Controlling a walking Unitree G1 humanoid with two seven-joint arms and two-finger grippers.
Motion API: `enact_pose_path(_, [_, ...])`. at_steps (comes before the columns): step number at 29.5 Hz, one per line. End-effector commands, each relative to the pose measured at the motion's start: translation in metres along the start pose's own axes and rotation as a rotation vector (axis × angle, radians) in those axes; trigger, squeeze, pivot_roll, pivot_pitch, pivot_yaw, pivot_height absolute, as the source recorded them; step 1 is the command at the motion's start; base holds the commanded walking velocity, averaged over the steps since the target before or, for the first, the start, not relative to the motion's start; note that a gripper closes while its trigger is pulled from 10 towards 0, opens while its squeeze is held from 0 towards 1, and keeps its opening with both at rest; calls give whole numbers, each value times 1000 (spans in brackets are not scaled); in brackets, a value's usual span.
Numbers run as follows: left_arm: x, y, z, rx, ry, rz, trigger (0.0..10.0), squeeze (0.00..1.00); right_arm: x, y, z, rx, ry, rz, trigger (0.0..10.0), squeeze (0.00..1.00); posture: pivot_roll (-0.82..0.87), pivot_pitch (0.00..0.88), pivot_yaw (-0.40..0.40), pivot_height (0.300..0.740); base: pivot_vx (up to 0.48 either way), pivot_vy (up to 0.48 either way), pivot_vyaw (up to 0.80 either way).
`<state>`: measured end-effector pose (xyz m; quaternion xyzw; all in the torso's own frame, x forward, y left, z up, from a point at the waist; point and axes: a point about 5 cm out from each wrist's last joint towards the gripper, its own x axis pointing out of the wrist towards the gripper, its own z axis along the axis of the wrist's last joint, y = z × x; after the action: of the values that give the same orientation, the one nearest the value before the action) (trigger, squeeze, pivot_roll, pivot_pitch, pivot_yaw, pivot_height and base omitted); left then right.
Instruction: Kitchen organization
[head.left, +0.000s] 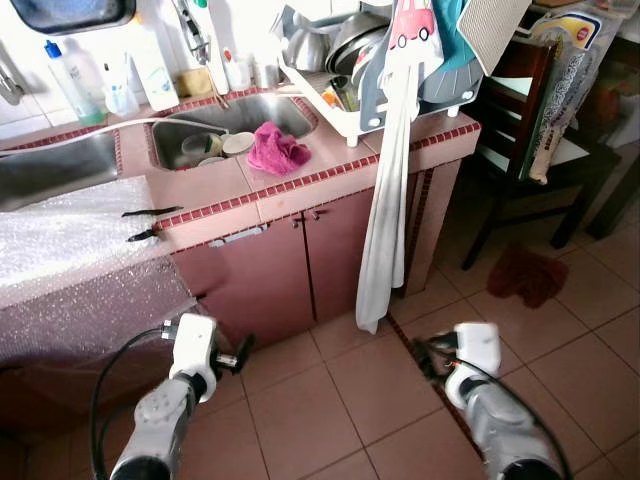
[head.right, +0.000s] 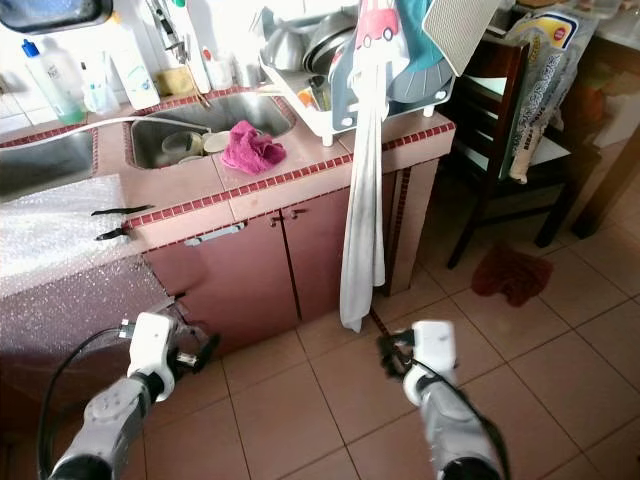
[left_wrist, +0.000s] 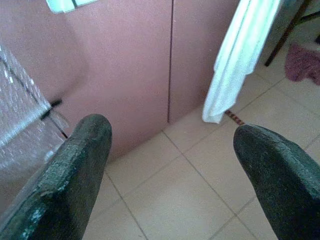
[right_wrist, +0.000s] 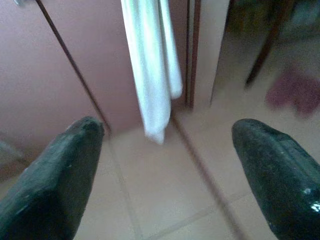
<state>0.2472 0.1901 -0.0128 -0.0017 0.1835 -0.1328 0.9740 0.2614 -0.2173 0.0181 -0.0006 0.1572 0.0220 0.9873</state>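
Both my pincers, left pincer (left_wrist: 170, 175) and right pincer (right_wrist: 165, 175), hang open and empty; the pink cloth (head.left: 277, 148) lies ahead on the counter (head.left: 300, 195), perhaps nearer my left.

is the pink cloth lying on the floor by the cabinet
No, the pink cloth lies on the counter at the sink's front edge, above the cabinet doors.

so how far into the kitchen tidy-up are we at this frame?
Barely started, by the look of it. Done: nothing visibly sorted. In hand: nothing; the left end effector and right end effector are open and empty, low in front of the cabinet doors. Left: pink cloth on the sink edge, cups in the sink, loaded dish rack.
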Motion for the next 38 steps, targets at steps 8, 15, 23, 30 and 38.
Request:
enact_pose_path(8, [3, -11, 22, -38, -114, -22, 10000, 0, -33, -14, 8, -92, -24, -67, 10000, 0, -35, 0, -17, 740, 0, 0, 0])
enact_pose_path(15, [3, -29, 24, -22, -81, -150, 10000, 0, -53, 4, 1, 2, -10, -124, 10000, 0, -77, 0, -23, 740, 0, 0, 0])
enact_pose_path(23, [9, -30, 33, 48, -82, -93, 10000, 0, -22, 10, 21, 27, -63, -131, 10000, 0, -51, 0, 35, 740, 0, 0, 0])
enact_pose_path(30, [15, -40, 40, -84, -111, -164, 10000, 0, -7, 3, 50, 9, -145, -138, 10000, 0, -45, 0, 31, 740, 0, 0, 0])
enact_pose_path(38, [15, -35, 41, -130, -107, -123, 10000, 0, -12, -4, 46, -20, -135, -157, 10000, 0, -51, 0, 18, 740, 0, 0, -489])
